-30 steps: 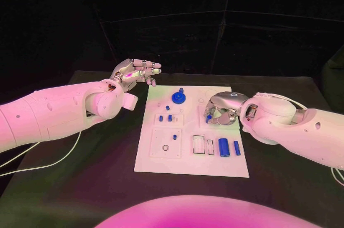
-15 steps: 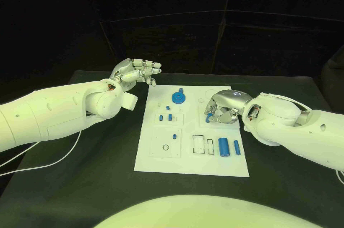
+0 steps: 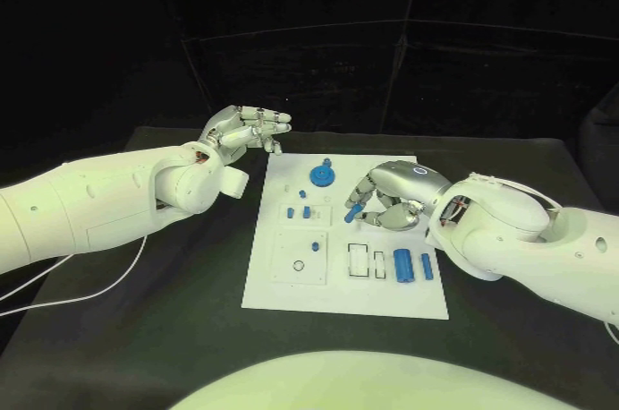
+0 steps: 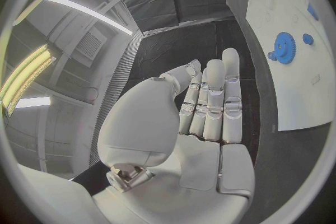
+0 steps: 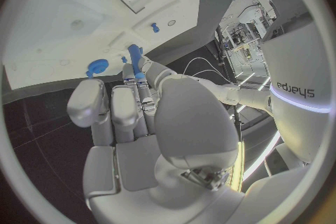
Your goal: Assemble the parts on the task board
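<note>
Pinching a small blue peg (image 3: 352, 212) between thumb and fingertips, the right hand (image 3: 385, 198) hangs over the upper middle of the task board (image 3: 291, 289); in the right wrist view the peg (image 5: 134, 60) stands out past the fingertips toward the white plate (image 5: 63, 22). The left hand (image 3: 245, 128) hovers off the board's far corner, holding nothing, its fingers (image 4: 210, 102) lying side by side and only loosely bent. Judging by the layout, the job is somewhere in the middle — a blue gear (image 3: 321, 175) sits just beyond the right fingers, small blue pegs (image 3: 298, 212) stand just beside the fingertips, and a blue cylinder (image 3: 402, 265) and a thinner blue bar (image 3: 426, 266) lie nearer the robot, seemingly unplaced. Two rectangular slots (image 3: 367, 260) and a round hole (image 3: 298, 266) look empty — though small details are hard to read from the head view.
</note>
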